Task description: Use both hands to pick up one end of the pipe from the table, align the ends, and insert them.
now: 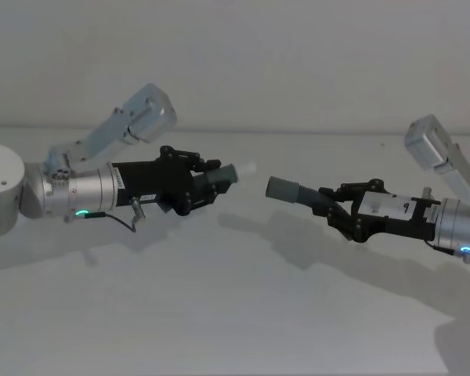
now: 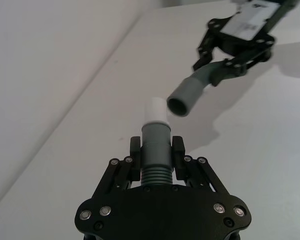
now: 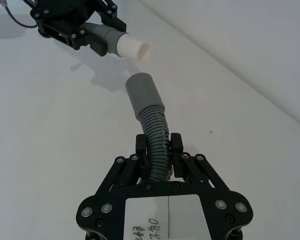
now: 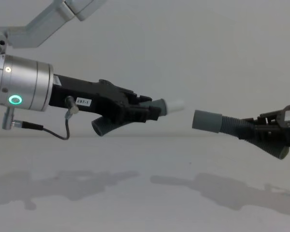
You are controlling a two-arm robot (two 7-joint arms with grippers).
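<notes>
Both pipe pieces hang above the table (image 1: 219,313). My left gripper (image 1: 207,182) is shut on the shorter ribbed piece (image 2: 155,172); its narrow cuff with the whitish tip (image 4: 176,104) points right. My right gripper (image 1: 333,205) is shut on the longer ribbed piece (image 3: 157,135), whose wide grey collar (image 4: 207,120) points left. The two ends face each other across a short gap, the whitish tip (image 1: 247,168) a little higher than the collar (image 1: 282,188). In the left wrist view the collar's open mouth (image 2: 182,100) sits just right of the tip (image 2: 155,110).
A plain white wall rises behind the table. Shadows of both arms lie on the bare surface below. The short piece's free ribbed end (image 4: 100,127) pokes out under the left gripper (image 4: 145,111).
</notes>
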